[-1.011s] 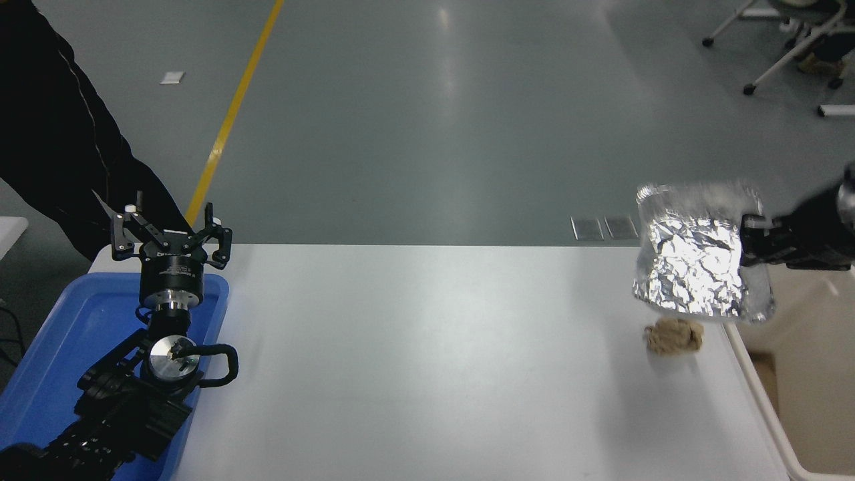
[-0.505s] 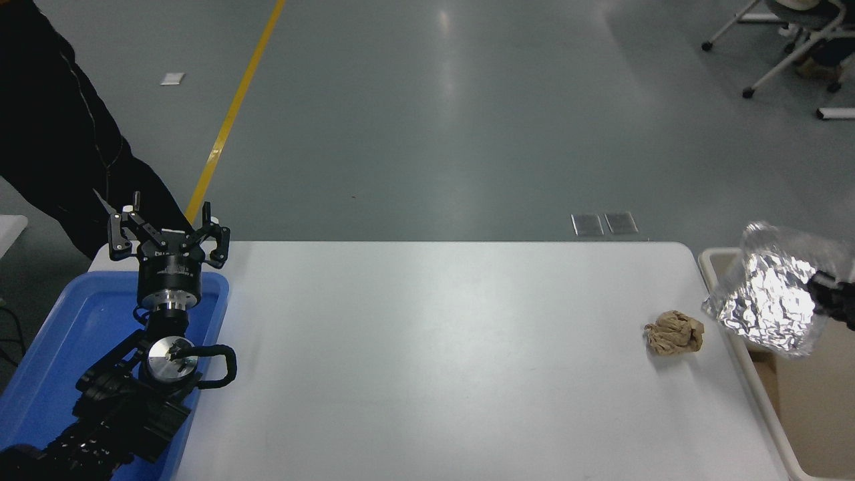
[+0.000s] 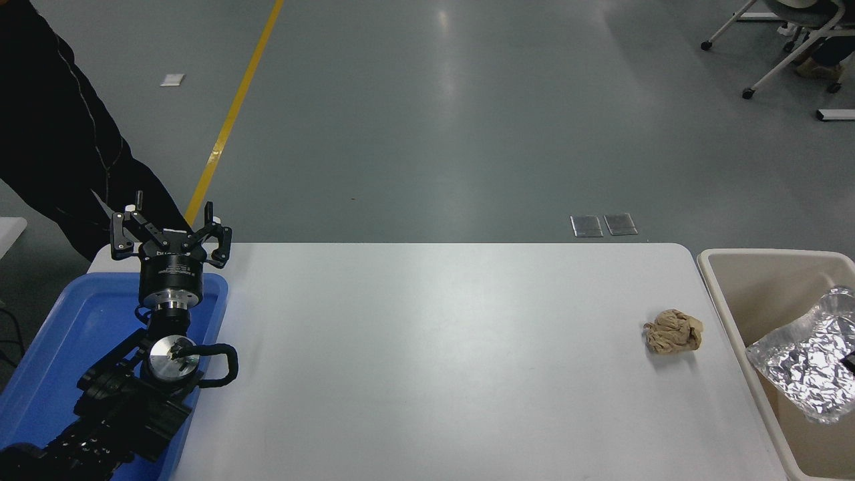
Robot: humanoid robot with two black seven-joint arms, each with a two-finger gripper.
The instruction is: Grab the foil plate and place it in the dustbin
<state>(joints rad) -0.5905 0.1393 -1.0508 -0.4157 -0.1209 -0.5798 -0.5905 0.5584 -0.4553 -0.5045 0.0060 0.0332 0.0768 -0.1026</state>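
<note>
The foil plate (image 3: pixel 805 364), shiny crinkled silver, hangs tilted inside the mouth of the cream-beige dustbin (image 3: pixel 761 257) at the table's right end. Only a black sliver of my right gripper (image 3: pixel 848 364) shows at the picture's right edge, against the plate's right side; the rest of it is out of frame. My left gripper (image 3: pixel 171 230) is parked open above the far end of the blue tray at the lower left, holding nothing.
A crumpled brown paper ball (image 3: pixel 673 331) lies on the white table (image 3: pixel 427 361) near its right edge, just left of the dustbin. The blue tray (image 3: pixel 60 334) sits at the table's left. A person in dark clothing (image 3: pixel 53 133) stands at the far left.
My right arm has carried the foil plate rightward from above the paper ball, over the table's edge, and down into the dustbin's mouth. The arm has almost left the picture. The left arm has stayed put.
</note>
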